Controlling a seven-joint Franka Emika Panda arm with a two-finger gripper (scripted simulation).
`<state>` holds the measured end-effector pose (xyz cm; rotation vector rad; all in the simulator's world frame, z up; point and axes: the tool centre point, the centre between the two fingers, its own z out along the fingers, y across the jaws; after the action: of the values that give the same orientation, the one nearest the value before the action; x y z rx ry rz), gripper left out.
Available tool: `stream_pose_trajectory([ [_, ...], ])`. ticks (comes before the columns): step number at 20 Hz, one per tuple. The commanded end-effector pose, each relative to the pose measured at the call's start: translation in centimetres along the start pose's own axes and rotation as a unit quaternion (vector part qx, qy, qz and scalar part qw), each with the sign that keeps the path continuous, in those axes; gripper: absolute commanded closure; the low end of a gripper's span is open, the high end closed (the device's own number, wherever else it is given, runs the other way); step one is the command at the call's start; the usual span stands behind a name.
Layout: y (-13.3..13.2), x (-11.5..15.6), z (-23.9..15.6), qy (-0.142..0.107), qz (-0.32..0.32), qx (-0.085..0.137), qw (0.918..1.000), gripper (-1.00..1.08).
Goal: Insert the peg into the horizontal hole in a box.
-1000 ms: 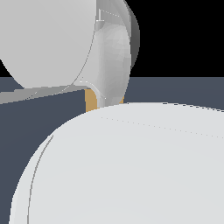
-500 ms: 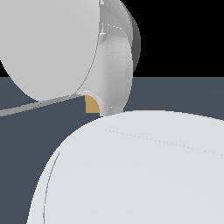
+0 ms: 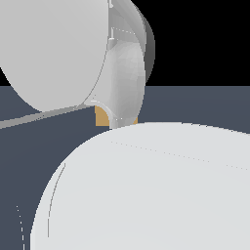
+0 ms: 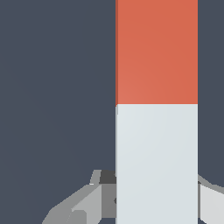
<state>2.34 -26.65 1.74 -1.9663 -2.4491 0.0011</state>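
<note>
Fingers (image 4: pixel 87 205) of the gripper (image 4: pixel 155 205) show in the wrist view as grey shapes on both sides of the peg (image 4: pixel 156 109), 1 on each flank of its pale grey-white section. They sit tight against that section with no gap visible, so the gripper appears clenched on the peg's pale end. The peg fills much of this view: its pale part lies between the fingers and its orange-red part runs away from them over the plain dark floor (image 4: pixel 57 87).

In the exterior view the arm's (image 3: pixel 146 195) large white shells block nearly everything. Only a small tan patch of the box (image 3: pixel 101 116) shows between them, near the middle of the picture. Neither its hole nor anything inside it can be seen, and the peg and gripper are hidden there.
</note>
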Motion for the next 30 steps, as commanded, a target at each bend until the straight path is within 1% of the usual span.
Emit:
stream_pose_trajectory([
  [1, 0.0, 0.5, -0.1, 0.0, 0.0, 0.0, 1.0, 1.08],
  [7, -0.2, 2.6, -0.3, 0.0, 0.006, 0.0, 1.0, 1.08],
  [10, -0.3, 4.4, -0.6, 0.0, 0.01, 0.0, 0.9999, 1.08],
  [13, -0.5, 6.7, -0.9, 0.0, 0.016, 0.0, 0.9999, 1.08],
  [17, -0.7, 10.6, -1.3, 0.0, 0.027, 0.0, 0.9996, 1.08],
  [30, -0.5, 25.7, -3.2, 0.0, 0.065, 0.0, 0.9979, 1.08],
])
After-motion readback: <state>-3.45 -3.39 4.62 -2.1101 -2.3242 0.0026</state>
